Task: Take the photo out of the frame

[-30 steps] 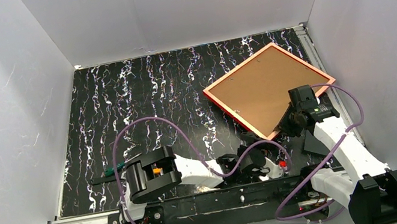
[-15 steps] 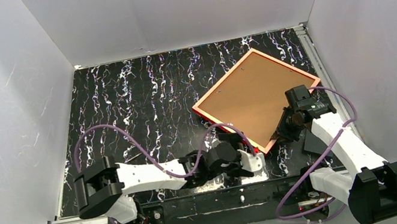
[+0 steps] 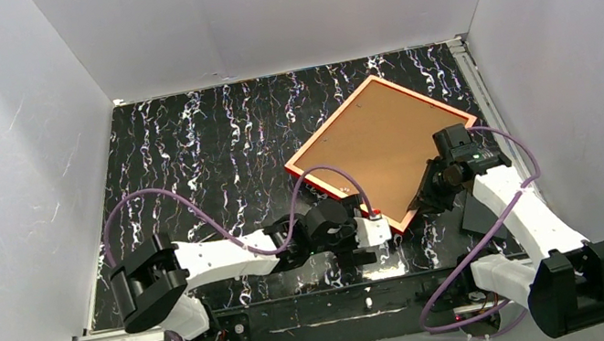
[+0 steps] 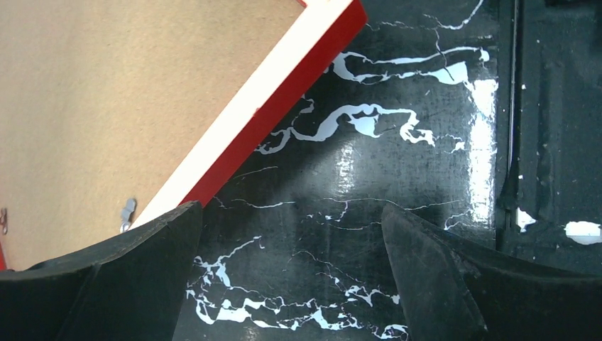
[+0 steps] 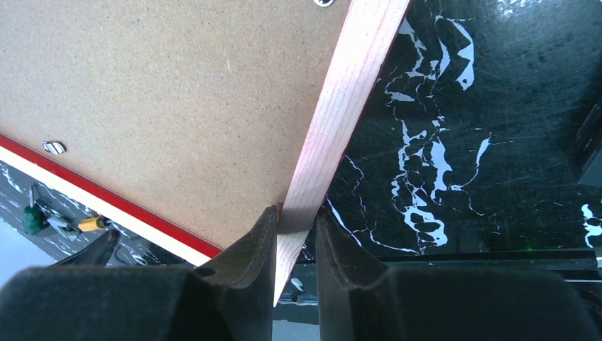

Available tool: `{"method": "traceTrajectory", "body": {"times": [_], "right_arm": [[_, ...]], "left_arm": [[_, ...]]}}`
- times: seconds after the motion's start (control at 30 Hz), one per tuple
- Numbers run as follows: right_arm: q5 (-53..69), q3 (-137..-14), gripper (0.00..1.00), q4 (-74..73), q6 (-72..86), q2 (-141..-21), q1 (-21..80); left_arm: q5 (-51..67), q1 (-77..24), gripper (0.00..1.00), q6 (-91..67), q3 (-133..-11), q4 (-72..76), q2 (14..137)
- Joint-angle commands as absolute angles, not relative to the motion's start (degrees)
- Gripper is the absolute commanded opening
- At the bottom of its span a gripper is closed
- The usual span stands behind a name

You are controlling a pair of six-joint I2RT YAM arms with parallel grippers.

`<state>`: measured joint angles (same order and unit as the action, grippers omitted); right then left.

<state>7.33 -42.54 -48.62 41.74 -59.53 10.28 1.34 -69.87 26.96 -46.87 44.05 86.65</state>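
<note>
Photo is out of sight: the frame (image 5: 348, 85) lies back-up on the right half of the desk (image 3: 202, 150), turned corner-on like a diamond. Only its brown backing board (image 3: 382, 143) shows, so the print presumably sits beneath that. The right gripper (image 5: 294, 220) is closed narrowly on the frame's wooden rim at the near right edge, one finger on the board side and one outside. The left gripper (image 4: 291, 213) stands wide open with nothing in it, just beside the frame's near corner. Small metal tabs (image 5: 54, 148) pin the board. The frame looks stiff and light, safe to hold by its rim. The board seems thin and rigid, best lifted at an edge once the tabs are turned. The print is likely floppy and easily creased, so take it by a corner.
</note>
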Motion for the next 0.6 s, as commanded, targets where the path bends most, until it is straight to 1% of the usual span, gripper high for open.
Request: {"method": "traceTrajectory", "body": {"times": [0.0, 0.27, 0.47, 0.57], "right_arm": [[13.0, -45.7, 0.01, -46.7, 39.7, -59.3, 10.8], [12.6, -45.6, 0.01, -46.9, 39.1, -60.1, 10.9], [12.9, -45.9, 0.01, -47.1, 39.0, -60.0, 10.8], [13.2, -46.4, 0.01, -47.2, 39.0, -60.2, 10.8]], "left_arm": [[2.4, -70.0, 0.98, 30.7, -48.9, 44.2, 88.2], [-2.6, -71.8, 0.98, 36.6, -50.0, 47.5, 89.5], [-3.1, -71.9, 0.98, 38.6, -51.0, 48.3, 90.9], [-1.2, -71.9, 0.98, 37.9, -53.1, 45.4, 91.5]]}}
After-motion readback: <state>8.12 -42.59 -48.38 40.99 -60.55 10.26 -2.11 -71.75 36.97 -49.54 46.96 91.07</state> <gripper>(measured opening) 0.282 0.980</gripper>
